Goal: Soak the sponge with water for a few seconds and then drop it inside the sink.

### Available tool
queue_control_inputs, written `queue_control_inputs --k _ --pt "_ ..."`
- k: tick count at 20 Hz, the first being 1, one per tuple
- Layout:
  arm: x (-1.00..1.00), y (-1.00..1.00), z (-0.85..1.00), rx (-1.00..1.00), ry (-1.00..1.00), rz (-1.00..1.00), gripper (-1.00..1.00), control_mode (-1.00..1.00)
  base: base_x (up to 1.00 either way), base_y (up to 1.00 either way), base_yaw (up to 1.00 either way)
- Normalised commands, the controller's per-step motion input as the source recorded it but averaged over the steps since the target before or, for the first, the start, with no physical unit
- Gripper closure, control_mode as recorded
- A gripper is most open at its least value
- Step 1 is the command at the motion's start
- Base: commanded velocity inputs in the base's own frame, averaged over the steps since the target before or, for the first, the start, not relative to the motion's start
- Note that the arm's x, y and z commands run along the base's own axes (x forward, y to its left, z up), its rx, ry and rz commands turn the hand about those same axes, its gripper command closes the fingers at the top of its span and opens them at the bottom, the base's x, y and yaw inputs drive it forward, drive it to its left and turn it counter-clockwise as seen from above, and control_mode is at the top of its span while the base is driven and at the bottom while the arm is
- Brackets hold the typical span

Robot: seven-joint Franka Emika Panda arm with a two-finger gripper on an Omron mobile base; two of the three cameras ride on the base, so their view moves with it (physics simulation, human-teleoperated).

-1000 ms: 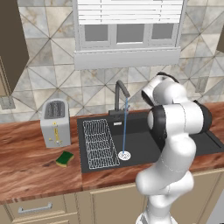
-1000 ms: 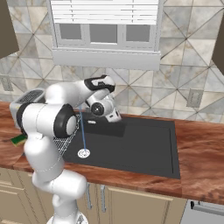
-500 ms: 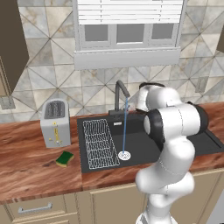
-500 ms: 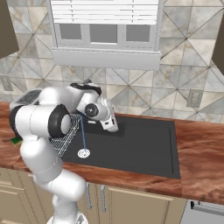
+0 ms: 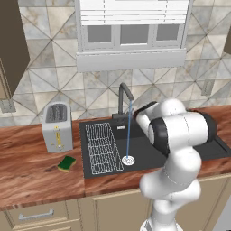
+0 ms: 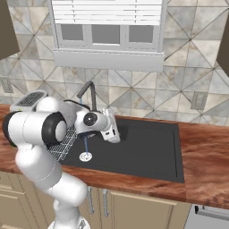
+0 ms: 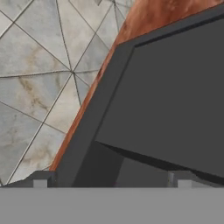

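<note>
The water (image 5: 128, 131) is seen running into the sink (image 5: 180, 153), but the sponge (image 5: 66, 164) is left ungrasped on the counter (image 5: 27, 180) beside the toaster (image 5: 57, 126), while the gripper (image 6: 112, 132) is held open over the basin, so soaking and dropping remain.

Your arm covers the right half of the sink (image 5: 103, 167) in the left base view, and its elbow and forearm hide part of the rack (image 6: 62, 145) and the lower body of the toaster (image 6: 30, 99) in the right one. In the hand view the fingers (image 7: 40, 180) are cut off to bare tips, and the sink's rim runs off frame.
</note>
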Motion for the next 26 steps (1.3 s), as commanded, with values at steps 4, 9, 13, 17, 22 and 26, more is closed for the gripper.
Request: queue_control_inputs --k 4,9,13,17,22,26 --pt "0.0 -0.22 0.75 0.03 0.13 0.0 -1.0 -1.0 0.0 0.0 0.0" --pt "0.0 -0.2 0.73 0.03 0.13 0.0 -1.0 -1.0 0.0 0.0 0.0" --pt "0.0 -0.14 0.77 0.05 0.18 0.0 -1.0 -1.0 0.0 0.0 0.0" --pt "0.0 -0.14 0.83 0.09 0.21 0.0 -1.0 -1.0 0.0 0.0 0.0" --pt "0.02 -0.09 0.99 0.08 0.25 0.0 -1.0 -1.0 0.0 0.0 0.0" --pt "0.1 -0.09 1.0 0.01 0.24 0.0 -1.0 -1.0 0.0 0.0 0.0"
